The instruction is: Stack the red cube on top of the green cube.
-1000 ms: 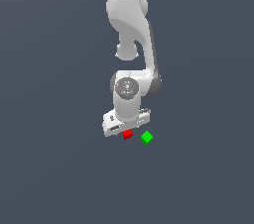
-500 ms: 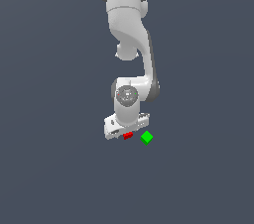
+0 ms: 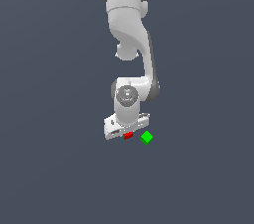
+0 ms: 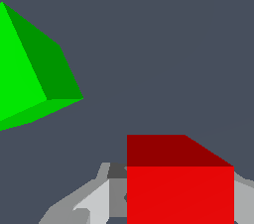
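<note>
The white Panda gripper (image 3: 127, 132) was down low over the flat grey floor (image 3: 59, 168), its body covering most of the tiny, plain, bright red cube (image 3: 128, 136); only a sliver of red showed beneath it in the exterior view. In the wrist view the red cube (image 4: 179, 178) sat directly between the grey finger parts, which flanked it on both sides. Whether the fingers were pressing on the cube or merely standing beside it could not be told from either picture.

The tiny, plain, bright green cube (image 3: 146, 138) lay on the floor just beside the red one, toward the exterior view's right, apart from it and turned at an angle to it. In the wrist view the green cube (image 4: 34, 72) was bare on top, nothing resting on it.

By these pictures the task looked to be in its early part: the gripper was at the red cube, apparently at the grasping step. Lifting the red cube, carrying it over the green cube, setting it down squarely and letting go all seemed left to do.
</note>
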`<control>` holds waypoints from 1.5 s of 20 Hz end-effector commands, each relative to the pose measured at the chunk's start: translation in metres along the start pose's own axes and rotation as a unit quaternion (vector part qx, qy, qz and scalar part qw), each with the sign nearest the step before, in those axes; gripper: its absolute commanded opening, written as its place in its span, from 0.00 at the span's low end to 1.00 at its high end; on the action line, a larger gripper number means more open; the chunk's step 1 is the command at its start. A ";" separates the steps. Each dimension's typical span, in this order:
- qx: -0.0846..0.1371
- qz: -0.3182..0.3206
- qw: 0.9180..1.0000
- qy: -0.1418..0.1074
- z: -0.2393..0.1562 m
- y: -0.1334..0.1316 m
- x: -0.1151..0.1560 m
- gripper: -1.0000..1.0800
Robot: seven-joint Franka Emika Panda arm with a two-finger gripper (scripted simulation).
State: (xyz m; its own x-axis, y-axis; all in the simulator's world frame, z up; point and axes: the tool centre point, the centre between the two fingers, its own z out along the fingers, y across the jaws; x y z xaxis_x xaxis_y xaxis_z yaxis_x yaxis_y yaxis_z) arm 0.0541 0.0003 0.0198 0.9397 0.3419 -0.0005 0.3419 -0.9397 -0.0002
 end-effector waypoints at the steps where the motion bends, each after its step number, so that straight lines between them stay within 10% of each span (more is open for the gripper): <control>1: 0.000 0.000 1.000 0.000 0.000 0.000 0.000 0.00; 30: 0.000 0.000 1.000 0.001 -0.097 -0.003 0.002 0.00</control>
State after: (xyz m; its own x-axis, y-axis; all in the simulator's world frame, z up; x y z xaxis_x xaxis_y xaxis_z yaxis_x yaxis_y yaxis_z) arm 0.0544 0.0014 0.1176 0.9400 0.3411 0.0009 0.3411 -0.9400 0.0006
